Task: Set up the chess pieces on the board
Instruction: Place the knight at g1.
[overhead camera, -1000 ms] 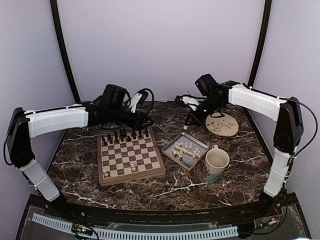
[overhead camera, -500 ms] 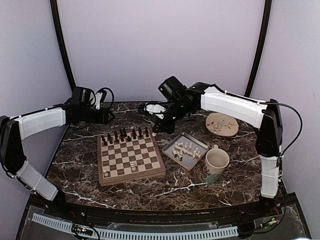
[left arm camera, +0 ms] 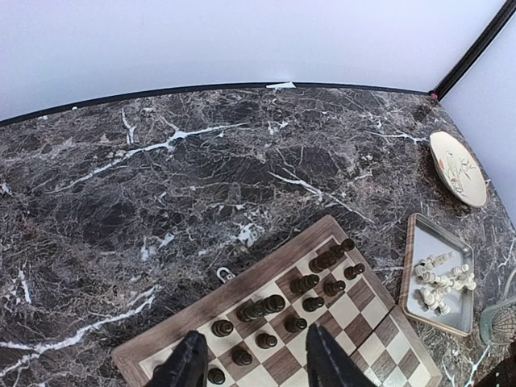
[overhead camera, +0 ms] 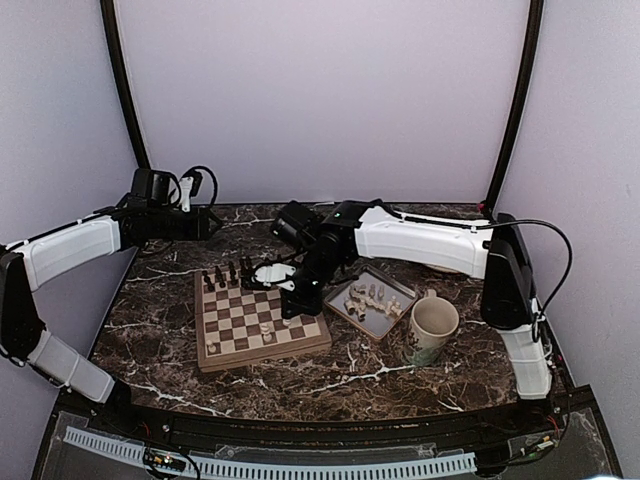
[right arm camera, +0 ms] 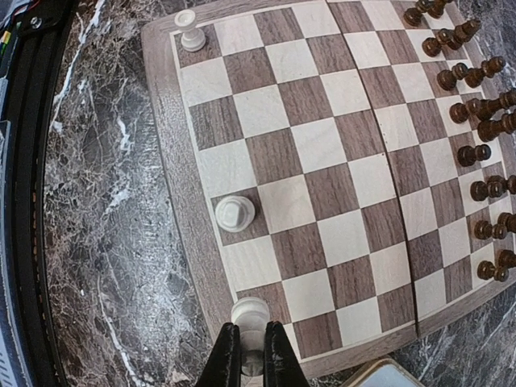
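Note:
The board [overhead camera: 265, 355] lies left of centre, with dark chessmen [overhead camera: 245, 272] along its far rows. Two cream-white chess pieces [right arm camera: 235, 214] stand on its near edge squares, one at the corner [right arm camera: 190, 29]. My right gripper [right arm camera: 250, 339] is shut on another cream-white piece [right arm camera: 251, 314] and holds it over a dark square at the board's near right corner [overhead camera: 292, 305]. My left gripper [left arm camera: 254, 347] is open and empty, high up by the board's far left corner. Several white pieces [overhead camera: 370, 297] lie in the tray.
A grey metal tray [overhead camera: 340, 310] sits right of the board, with a mug [overhead camera: 432, 328] just to its right. A patterned plate [left arm camera: 457, 168] lies at the far right. A small metal clasp [left arm camera: 225, 274] sticks out from the board's far edge.
My right arm has swung left from the plate and tray to the board's near right corner. My left arm has drawn back left, off the board's far edge.

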### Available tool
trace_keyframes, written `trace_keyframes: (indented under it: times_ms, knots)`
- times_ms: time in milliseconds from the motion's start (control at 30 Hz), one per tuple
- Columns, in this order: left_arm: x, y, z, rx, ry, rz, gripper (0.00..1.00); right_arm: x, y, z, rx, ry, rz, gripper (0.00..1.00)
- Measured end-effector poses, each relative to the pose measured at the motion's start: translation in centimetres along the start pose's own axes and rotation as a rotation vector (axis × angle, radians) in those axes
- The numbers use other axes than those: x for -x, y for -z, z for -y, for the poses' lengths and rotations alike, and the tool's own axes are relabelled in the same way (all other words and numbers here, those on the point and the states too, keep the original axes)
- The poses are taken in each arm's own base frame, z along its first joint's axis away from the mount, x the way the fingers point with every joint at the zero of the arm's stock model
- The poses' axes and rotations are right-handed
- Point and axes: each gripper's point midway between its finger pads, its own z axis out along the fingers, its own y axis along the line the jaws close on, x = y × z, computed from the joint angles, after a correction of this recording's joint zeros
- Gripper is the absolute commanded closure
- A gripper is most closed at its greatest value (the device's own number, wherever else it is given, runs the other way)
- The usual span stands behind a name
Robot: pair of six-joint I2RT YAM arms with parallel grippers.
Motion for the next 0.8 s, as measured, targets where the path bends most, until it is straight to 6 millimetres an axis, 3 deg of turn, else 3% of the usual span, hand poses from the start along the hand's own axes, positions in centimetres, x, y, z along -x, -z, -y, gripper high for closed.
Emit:
trace_keyframes:
  times_ms: [800]
  knots:
    - [-0.2,-0.1,0.0,-0.001,0.018,-0.004,0.56,-2.1,-1.8,-0.6,0.028,-0.008,-0.080,1.00]
